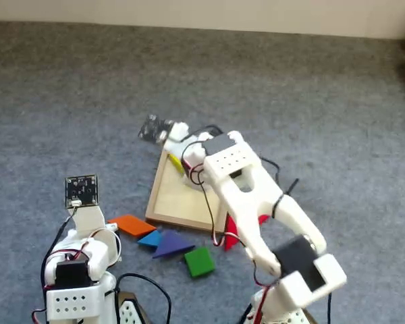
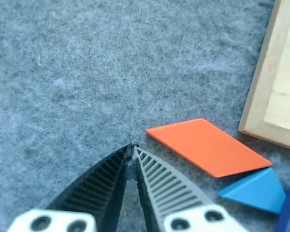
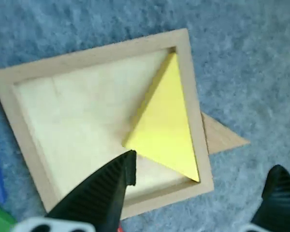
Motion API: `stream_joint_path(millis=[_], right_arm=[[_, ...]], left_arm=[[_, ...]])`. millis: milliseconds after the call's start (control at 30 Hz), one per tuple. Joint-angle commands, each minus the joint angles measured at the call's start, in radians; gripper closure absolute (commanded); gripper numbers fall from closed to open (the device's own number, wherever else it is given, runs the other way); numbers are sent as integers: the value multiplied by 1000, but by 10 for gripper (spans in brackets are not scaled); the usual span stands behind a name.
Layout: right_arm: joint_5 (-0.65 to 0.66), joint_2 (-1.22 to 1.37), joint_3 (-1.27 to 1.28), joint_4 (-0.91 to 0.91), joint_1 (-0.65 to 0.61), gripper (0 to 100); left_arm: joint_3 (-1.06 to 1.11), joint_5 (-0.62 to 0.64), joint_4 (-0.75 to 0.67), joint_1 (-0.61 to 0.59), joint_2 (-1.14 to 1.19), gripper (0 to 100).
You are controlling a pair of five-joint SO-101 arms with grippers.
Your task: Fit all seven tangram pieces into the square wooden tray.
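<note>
Soft, even light is falling across the grey surface [image 1: 290,81].
The arms [image 1: 256,196] are casting only faint, diffuse shadows, while the pale wooden tray [image 3: 189,82] is catching the brightest light.

In front of me the square wooden tray [image 3: 87,52] lies flat, with a yellow triangle [image 3: 169,121] inside against one wall. Just outside it lie an orange parallelogram [image 2: 203,145], a light-blue triangle [image 2: 256,191], a purple triangle [image 1: 172,244], a green square [image 1: 200,261] and a red piece [image 1: 230,236].
</note>
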Motion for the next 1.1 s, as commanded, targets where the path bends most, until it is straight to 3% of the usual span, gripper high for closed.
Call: stream_joint_path(millis=[0,133,367,533,700,900,1067], right_arm=[[-117,-117,-59,65,16,612],[-275,-162,-39,125,21,612],[-522,-196,-10,269,136,612],[-575,-189,-8,394,203,612],[-740,-197,38,538,225,612],[-767,-197,130,547,225,626],[-939,-189,133,544,219,704]], left_arm=[[19,-9,5,10,-53,994],[19,-9,5,10,-53,994],[19,-9,5,10,-53,994],[19,-9,5,10,-53,994],[19,-9,5,10,-53,994],[19,-9,5,10,-53,994],[19,-9,5,10,-53,994]])
